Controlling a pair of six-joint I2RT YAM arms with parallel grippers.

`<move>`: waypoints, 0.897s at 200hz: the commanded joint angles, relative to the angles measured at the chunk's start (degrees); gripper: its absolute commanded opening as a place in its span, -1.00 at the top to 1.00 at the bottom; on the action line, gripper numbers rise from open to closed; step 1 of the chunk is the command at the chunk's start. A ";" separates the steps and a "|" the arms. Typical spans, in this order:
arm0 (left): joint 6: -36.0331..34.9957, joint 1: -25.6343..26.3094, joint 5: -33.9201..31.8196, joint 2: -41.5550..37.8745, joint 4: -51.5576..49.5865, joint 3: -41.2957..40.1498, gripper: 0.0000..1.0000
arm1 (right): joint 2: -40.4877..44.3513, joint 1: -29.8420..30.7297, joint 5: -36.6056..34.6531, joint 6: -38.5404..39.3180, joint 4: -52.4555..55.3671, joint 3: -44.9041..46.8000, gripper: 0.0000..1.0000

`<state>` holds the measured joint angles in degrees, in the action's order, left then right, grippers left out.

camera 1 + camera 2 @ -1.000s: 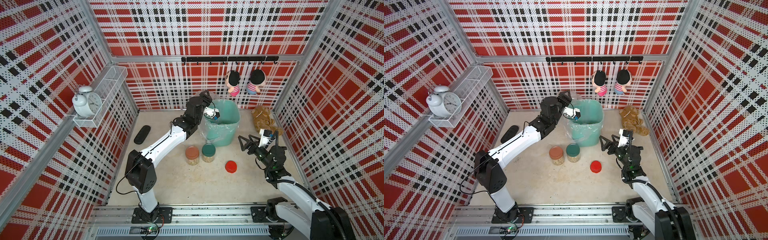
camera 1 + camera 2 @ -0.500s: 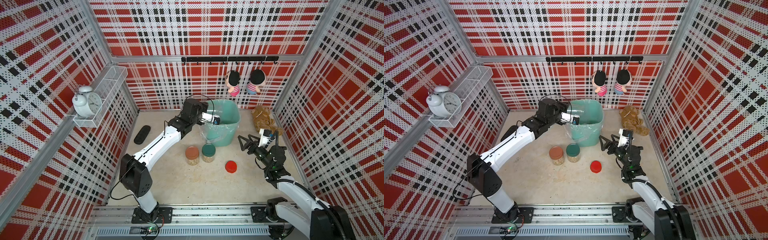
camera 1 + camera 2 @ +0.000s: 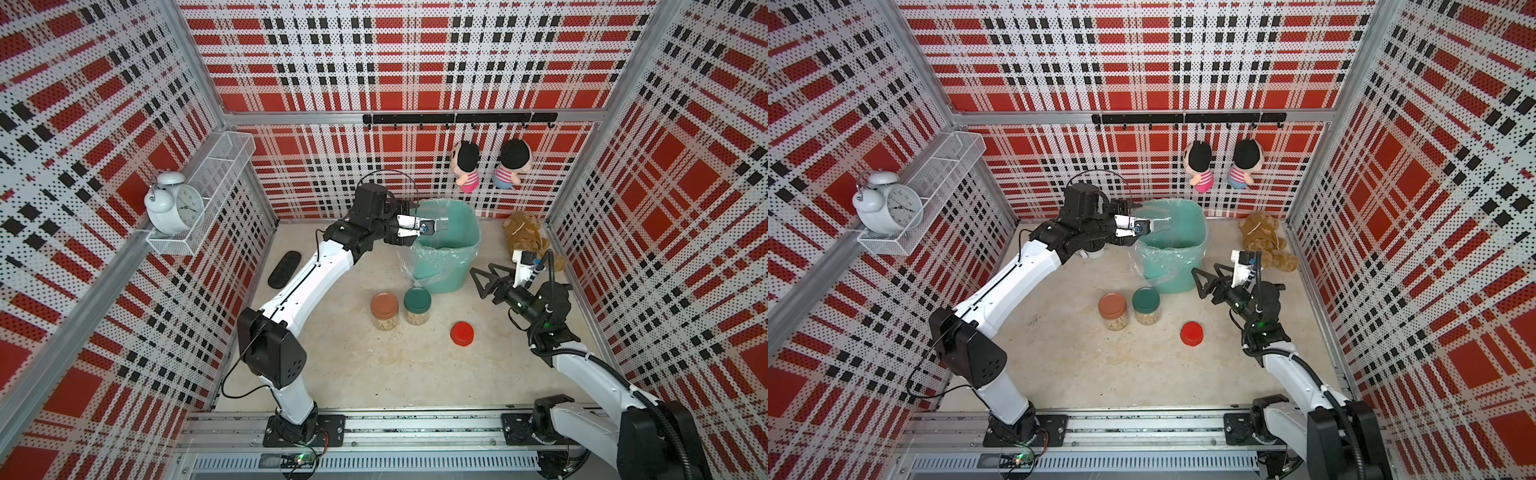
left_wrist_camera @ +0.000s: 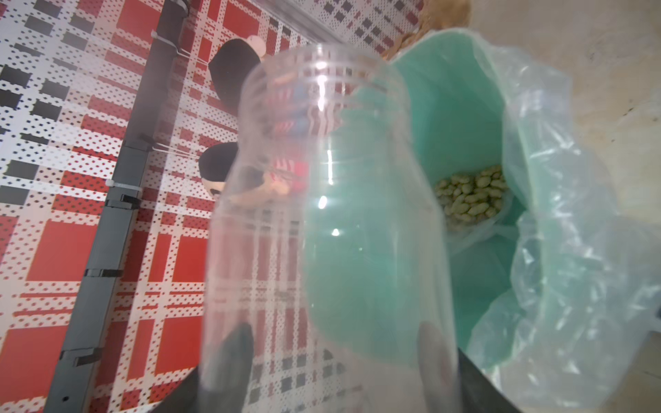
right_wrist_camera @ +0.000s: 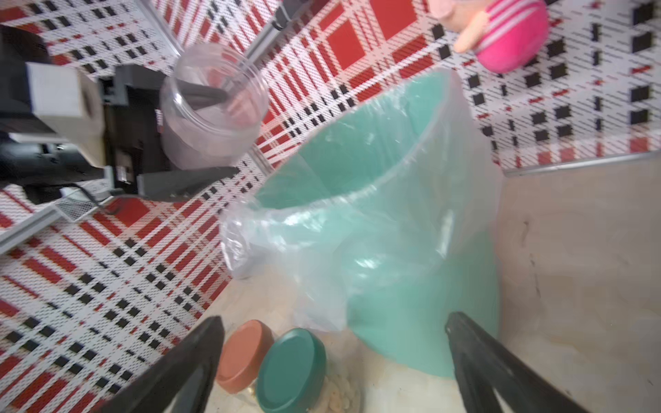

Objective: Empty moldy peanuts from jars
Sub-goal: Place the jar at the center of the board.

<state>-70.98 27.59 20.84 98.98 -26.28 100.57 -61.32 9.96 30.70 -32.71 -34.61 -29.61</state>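
The left gripper (image 4: 332, 347) was clamped on a clear lidless jar (image 4: 322, 214). Its fingers (image 4: 236, 354) were pressed against the lower wall, so that the open mouth was left free. The jar was held roughly on its side, above the surface, at the rim of the teal bin (image 3: 451, 272) on the left arm's side, with its mouth turned toward the bin's opening. Nothing could be seen inside it, so it was judged to be emptied.

A heap of moldy peanuts (image 4: 472, 196), pale and greenish, was gathered at the bottom of the bin. It lay inside the clear plastic liner (image 5: 286, 246), which was draped over the rim.

The red lid (image 3: 461, 333) was laid on the surface, well apart from the bin, presumably so that pouring was not hindered. The brown-lidded jar (image 3: 384, 311) and the green-lidded jar (image 3: 417, 306) were stood just beside each other in front of the bin, capped and holding peanuts, not yet dealt with.

The right gripper (image 3: 482, 275) was held empty beside the bin with its jaws wide apart. It was directed level toward the bin, likely in readiness for uncapping those jars.
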 commanded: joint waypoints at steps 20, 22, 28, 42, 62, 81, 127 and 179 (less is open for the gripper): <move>4.95 -0.64 10.34 -6.73 4.34 -7.90 1.00 | -2.71 -0.38 13.90 2.77 6.18 -14.11 -0.85; 5.06 -0.68 10.53 -6.94 4.51 -8.33 1.00 | -2.92 -0.38 14.51 2.86 6.69 -14.77 -0.84; 5.14 -0.86 10.93 -7.54 4.92 -9.73 1.00 | -3.58 -0.54 16.07 2.99 8.11 -16.44 -0.80; 5.44 -1.13 12.02 -8.88 5.48 -12.72 1.00 | -5.06 -0.88 18.59 3.34 11.36 -20.09 -0.75; 6.38 -1.19 13.59 -10.66 7.98 -17.23 1.00 | -7.97 -0.84 22.22 4.32 15.57 -24.32 -0.63; 7.96 -1.28 15.27 -12.09 11.86 -20.99 1.00 | -10.56 -0.82 25.27 5.17 19.51 -27.44 -0.48; 12.49 -3.72 19.36 -14.76 20.69 -27.51 1.00 | -10.80 0.03 27.10 10.49 28.57 -29.90 -0.35; 12.67 -3.68 21.36 -14.37 21.80 -28.41 1.00 | -14.12 5.07 23.78 16.27 36.81 -33.79 -0.31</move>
<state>-59.61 23.81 39.46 85.73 -7.29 72.77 -74.17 12.78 55.35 -20.73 -2.28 -61.28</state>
